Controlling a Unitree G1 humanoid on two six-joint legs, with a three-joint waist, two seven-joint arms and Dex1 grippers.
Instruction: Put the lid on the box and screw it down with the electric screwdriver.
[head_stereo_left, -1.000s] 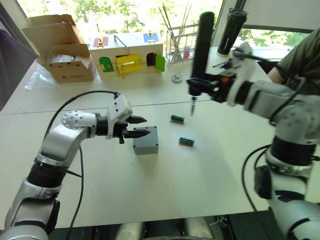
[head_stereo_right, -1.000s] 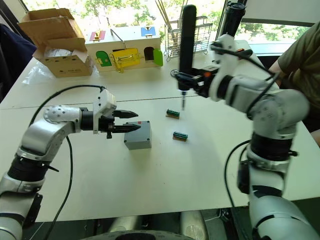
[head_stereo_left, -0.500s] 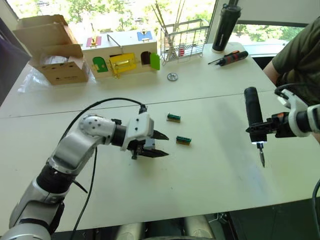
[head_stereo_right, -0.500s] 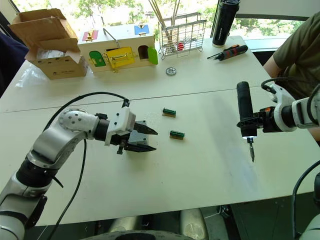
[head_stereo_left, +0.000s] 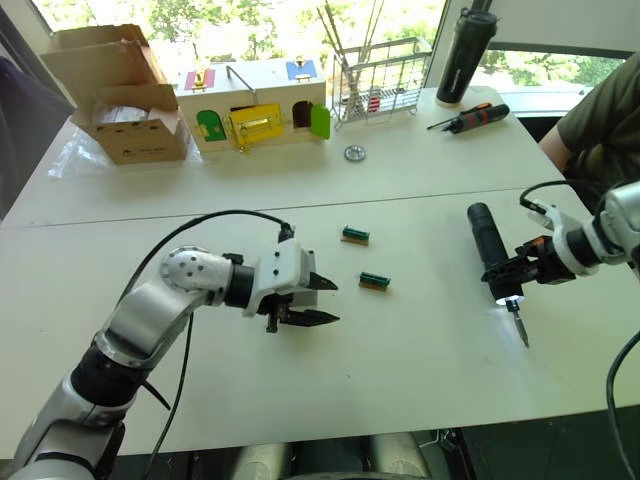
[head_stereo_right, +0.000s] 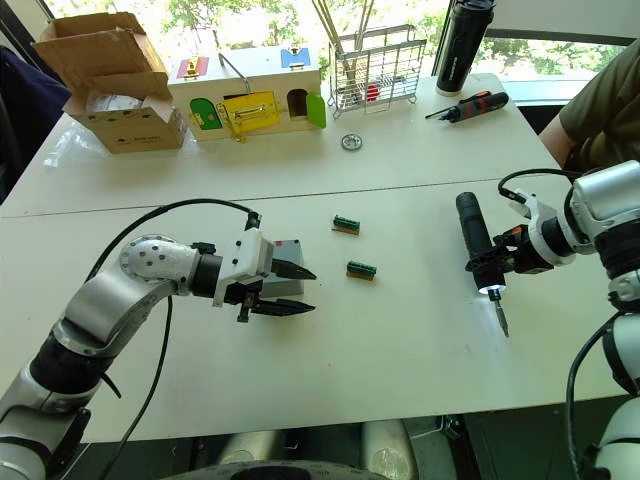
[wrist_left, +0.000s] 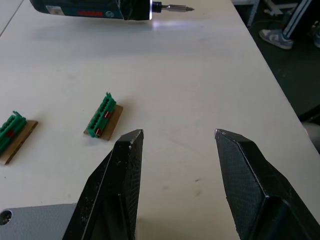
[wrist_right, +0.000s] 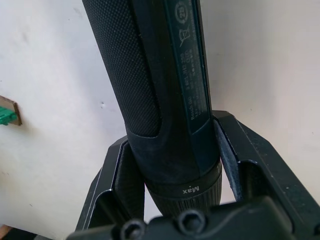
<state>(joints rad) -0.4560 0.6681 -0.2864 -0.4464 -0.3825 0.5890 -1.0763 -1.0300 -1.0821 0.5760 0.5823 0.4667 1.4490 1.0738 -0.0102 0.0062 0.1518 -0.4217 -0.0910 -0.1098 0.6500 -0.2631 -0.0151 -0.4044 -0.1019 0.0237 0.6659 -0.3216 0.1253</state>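
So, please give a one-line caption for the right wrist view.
The right hand grips the black electric screwdriver above the white table.

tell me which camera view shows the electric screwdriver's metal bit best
The left wrist view: the long black electric screwdriver lies side-on, its thin metal bit sharp against the white table. Both eye views show the whole tool in the right claw, bit small and pointing down. The right wrist view shows the barrel between the fingers, not the bit.

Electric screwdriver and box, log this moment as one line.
right pincer: shut on electric screwdriver, bit toward table | left pincer: open, over box | lid: on box
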